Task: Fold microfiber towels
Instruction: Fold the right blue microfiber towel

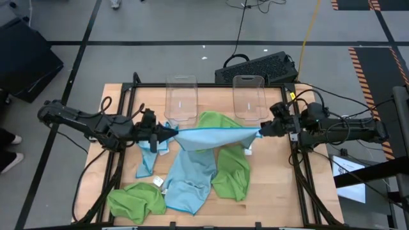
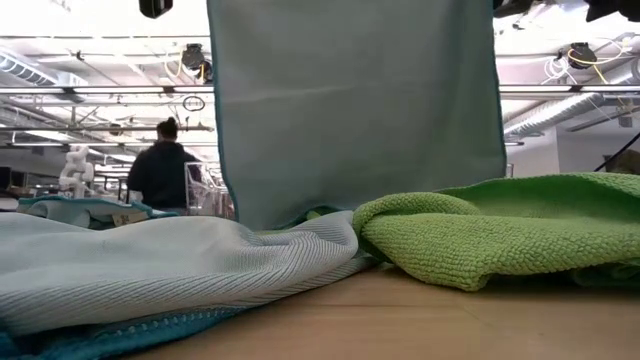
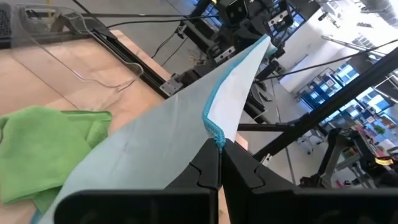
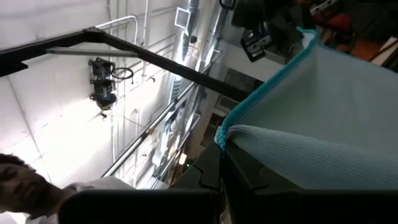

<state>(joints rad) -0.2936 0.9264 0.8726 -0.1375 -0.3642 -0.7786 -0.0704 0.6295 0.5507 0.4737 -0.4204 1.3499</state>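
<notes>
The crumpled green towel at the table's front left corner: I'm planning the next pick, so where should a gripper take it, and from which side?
Probably at a loose outer edge of the green towel, coming down from above. It lies bunched in a flat heap with no corner clearly showing, so a top pinch on a raised fold seems safest. Both grippers, left and right, are shut on the blue towel stretched between them.

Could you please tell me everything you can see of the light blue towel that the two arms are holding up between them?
The light blue towel is a soft, finely ribbed microfiber cloth with a teal stitched hem. It is lifted and stretched taut above the table: the left tool is shut on one top corner, the right tool on the other. In the low view it hangs as a flat sheet, its lower edge reaching the towels lying below.
</notes>
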